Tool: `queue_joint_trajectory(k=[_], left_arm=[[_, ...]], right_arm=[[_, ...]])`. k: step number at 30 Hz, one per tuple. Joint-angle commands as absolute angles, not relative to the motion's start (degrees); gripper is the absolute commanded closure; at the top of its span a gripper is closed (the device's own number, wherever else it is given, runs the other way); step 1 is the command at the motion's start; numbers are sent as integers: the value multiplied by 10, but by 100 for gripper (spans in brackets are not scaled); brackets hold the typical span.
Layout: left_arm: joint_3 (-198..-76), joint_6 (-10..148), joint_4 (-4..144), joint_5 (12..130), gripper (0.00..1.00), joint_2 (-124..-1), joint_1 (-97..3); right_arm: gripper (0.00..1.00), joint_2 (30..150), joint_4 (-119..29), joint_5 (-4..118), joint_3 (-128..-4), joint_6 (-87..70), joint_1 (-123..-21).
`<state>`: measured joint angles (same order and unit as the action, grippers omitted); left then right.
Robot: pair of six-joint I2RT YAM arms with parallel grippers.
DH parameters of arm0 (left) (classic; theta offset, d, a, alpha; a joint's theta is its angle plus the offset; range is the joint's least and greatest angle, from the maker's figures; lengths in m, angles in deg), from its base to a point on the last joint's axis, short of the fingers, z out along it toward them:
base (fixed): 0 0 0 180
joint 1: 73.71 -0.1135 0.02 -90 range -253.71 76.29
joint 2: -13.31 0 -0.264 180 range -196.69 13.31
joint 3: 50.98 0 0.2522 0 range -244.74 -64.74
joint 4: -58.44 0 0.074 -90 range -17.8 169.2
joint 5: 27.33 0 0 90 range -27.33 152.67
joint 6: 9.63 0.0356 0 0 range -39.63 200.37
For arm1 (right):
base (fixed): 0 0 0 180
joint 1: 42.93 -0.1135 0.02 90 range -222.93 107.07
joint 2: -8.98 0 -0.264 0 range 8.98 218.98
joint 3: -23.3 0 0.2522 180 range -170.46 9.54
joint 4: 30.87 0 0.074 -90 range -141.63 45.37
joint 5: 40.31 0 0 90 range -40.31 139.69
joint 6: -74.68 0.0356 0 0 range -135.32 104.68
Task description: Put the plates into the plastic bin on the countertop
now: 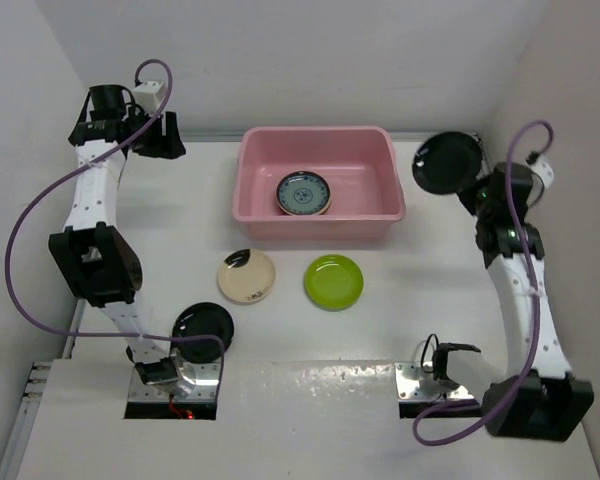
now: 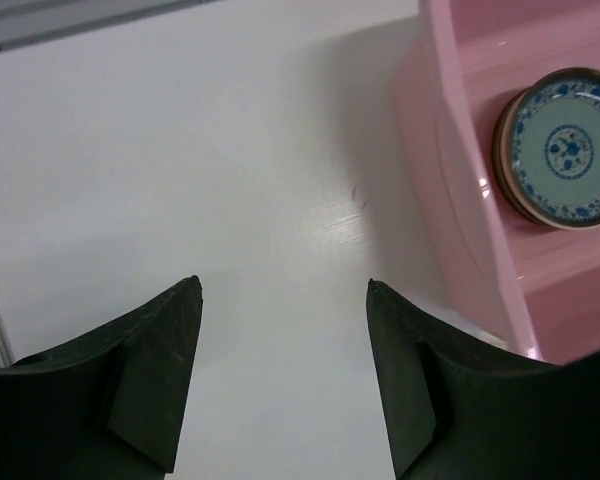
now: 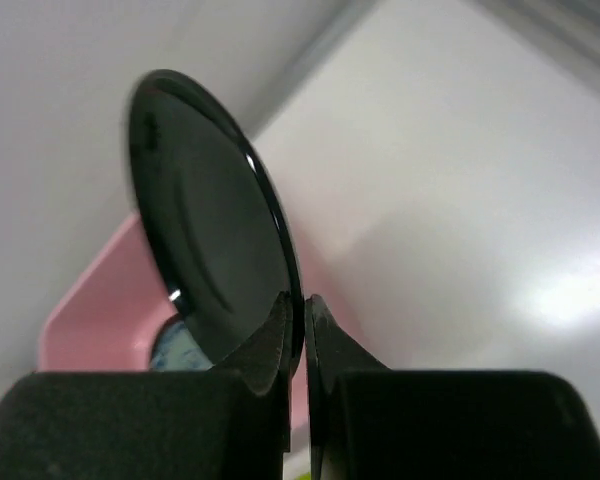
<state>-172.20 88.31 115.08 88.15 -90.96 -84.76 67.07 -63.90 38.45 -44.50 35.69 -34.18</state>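
**Black plate aloft in the right claw beside the bin**

The right claw (image 3: 302, 305) was clenched on the rim of a glossy black plate (image 3: 205, 240), tipped on edge just off the right end of the pink bin (image 1: 250, 195). The left claw (image 2: 283, 287) hung released over bare bench (image 1: 180, 230) beside the bin's left wall. A blue-patterned plate (image 1: 303, 193) lay inside the bin. Out front on the bench sat a cream plate (image 1: 246, 276), a green plate (image 1: 333, 281) and a second black plate (image 1: 203, 325).
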Motion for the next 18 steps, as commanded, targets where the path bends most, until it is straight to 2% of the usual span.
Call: queue_joint_trajectory(k=[1, 2, 4, 5, 12, 18], left_arm=[[-1695, 890, 1146, 880, 31, -879, -872], [-1690, 890, 1146, 880, 31, -878, -879], [-1679, 890, 1146, 872, 31, -873, -885], [-1671, 895, 1146, 866, 31, -868, -885], [-1634, 907, 1146, 853, 31, -856, -895], [-1614, 907, 1146, 847, 31, -856, -895]], right_arm=[[100, 756, -563, 373, -551, 322, -458], [100, 827, -558, 384, -571, 299, -480], [100, 880, -570, 420, -658, 265, -552], [100, 956, -575, 428, -710, 250, -587], [100, 1182, -597, 531, -850, 237, -638], [100, 1265, -598, 552, -881, 248, -639]])
